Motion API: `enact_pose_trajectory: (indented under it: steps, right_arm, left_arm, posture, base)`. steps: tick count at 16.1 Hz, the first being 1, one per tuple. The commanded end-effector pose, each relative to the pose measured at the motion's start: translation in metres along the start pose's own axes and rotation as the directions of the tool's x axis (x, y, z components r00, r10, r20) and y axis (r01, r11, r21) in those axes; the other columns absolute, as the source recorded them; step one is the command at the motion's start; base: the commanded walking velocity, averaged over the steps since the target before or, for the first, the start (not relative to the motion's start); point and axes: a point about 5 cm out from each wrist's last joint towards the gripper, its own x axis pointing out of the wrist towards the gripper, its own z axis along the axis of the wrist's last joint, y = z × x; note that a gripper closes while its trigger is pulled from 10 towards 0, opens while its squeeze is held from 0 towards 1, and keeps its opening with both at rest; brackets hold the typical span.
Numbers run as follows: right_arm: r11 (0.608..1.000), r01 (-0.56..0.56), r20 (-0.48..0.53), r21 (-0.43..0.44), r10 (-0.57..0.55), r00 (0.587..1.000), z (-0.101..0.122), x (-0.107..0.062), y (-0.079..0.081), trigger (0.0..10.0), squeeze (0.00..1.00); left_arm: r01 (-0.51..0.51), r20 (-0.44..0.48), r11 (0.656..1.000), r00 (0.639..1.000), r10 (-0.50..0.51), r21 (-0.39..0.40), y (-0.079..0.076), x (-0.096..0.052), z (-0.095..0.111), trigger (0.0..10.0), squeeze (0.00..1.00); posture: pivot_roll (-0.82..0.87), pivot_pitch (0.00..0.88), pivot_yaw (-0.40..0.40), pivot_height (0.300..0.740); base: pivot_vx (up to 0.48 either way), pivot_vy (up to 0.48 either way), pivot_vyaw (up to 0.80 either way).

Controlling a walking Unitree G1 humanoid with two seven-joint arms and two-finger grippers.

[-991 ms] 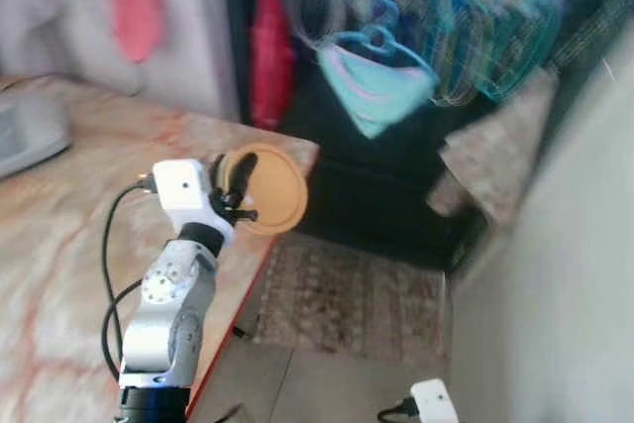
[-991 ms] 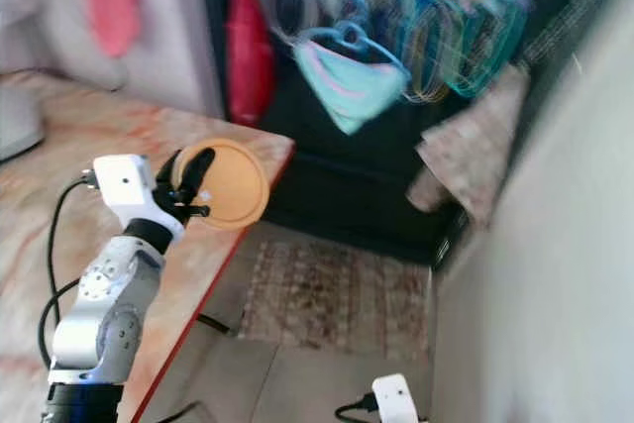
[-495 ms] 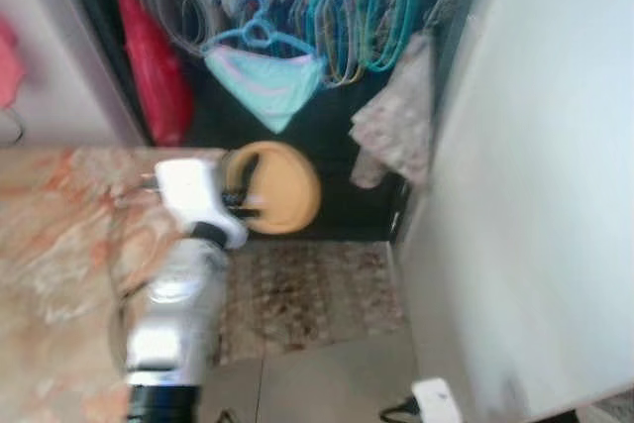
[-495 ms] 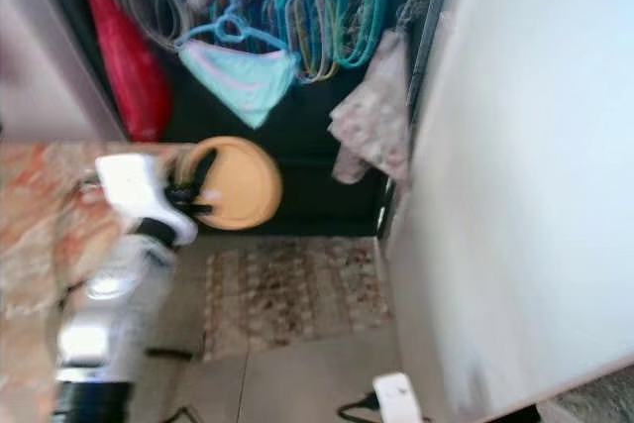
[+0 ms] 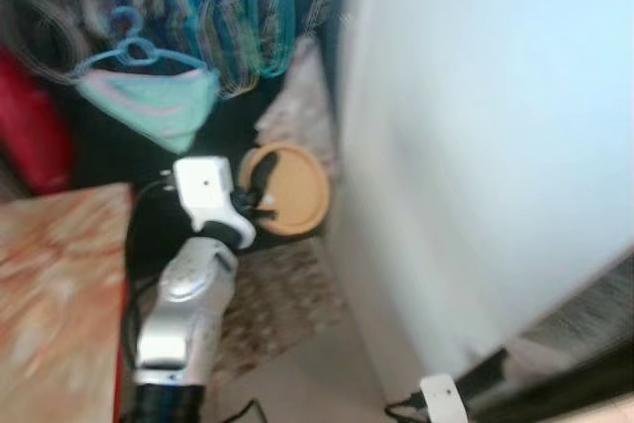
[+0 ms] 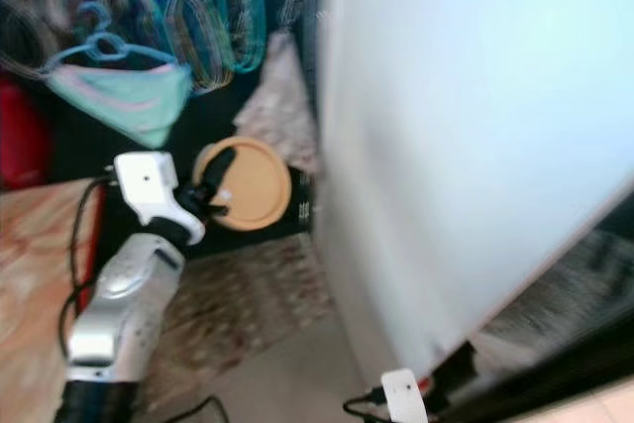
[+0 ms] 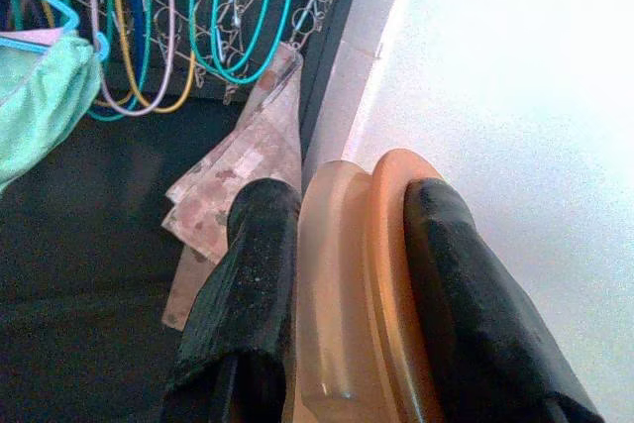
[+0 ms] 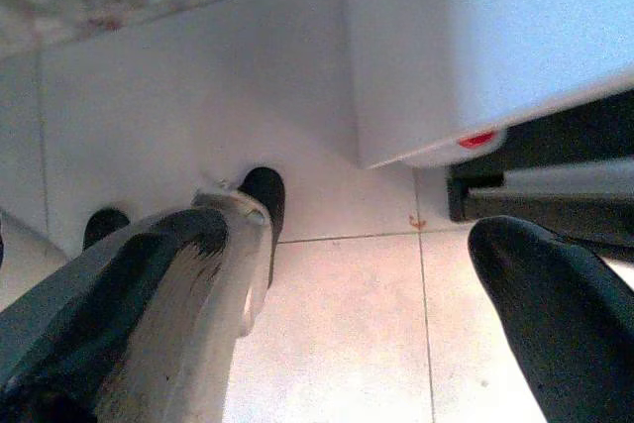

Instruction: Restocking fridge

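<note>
A round tub with an orange lid (image 7: 362,294) sits clamped between the left gripper's (image 7: 347,274) fingers; right gripper's (image 8: 327,294) fingers spread.

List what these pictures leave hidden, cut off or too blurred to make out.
- Hangers: head views smear them.
- Tub in the left pincer: wrist view's edge cuts it off.
- White slab: fridge or wall, edges crop it.
- Right arm: head views' edge crops it.

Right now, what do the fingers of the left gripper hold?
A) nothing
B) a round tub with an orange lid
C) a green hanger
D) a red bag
B: the left gripper has a black finger on each side of the orange-lidded tub.
</note>
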Motion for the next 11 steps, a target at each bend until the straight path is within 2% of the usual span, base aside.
enact_pose_trajectory:
  steps: [1, 7, 11]
  right_arm:
    - [1.000, -0.001, -0.025, 0.012, 0.001, 1.000, -0.007, -0.001, 0.001, 10.0, 0.00]
    - [1.000, 0.000, -0.026, 0.013, 0.000, 1.000, -0.007, -0.001, 0.000, 10.0, 0.00]
    - [1.000, 0.001, -0.026, 0.013, 0.000, 1.000, -0.007, -0.001, 0.000, 10.0, 0.00]
  left_arm:
    - [-0.001, 0.016, 1.000, 1.000, 0.001, 0.000, -0.001, 0.001, 0.003, 10.0, 0.00]
    - [-0.049, -0.006, 0.999, 0.999, 0.049, -0.021, 0.009, 0.000, -0.003, 10.0, 0.00]
    - [-0.177, -0.074, 0.981, 0.982, 0.171, -0.082, 0.029, -0.004, -0.019, 10.0, 0.00]
  posture:
    - [-0.06, 0.063, 0.033, 0.740]
    - [-0.06, 0.061, 0.033, 0.740]
    - [-0.06, 0.059, 0.031, 0.740]
  base:
    - [0.000, 0.000, -0.78]
    - [0.000, 0.000, -0.78]
    - [0.000, 0.000, -0.78]
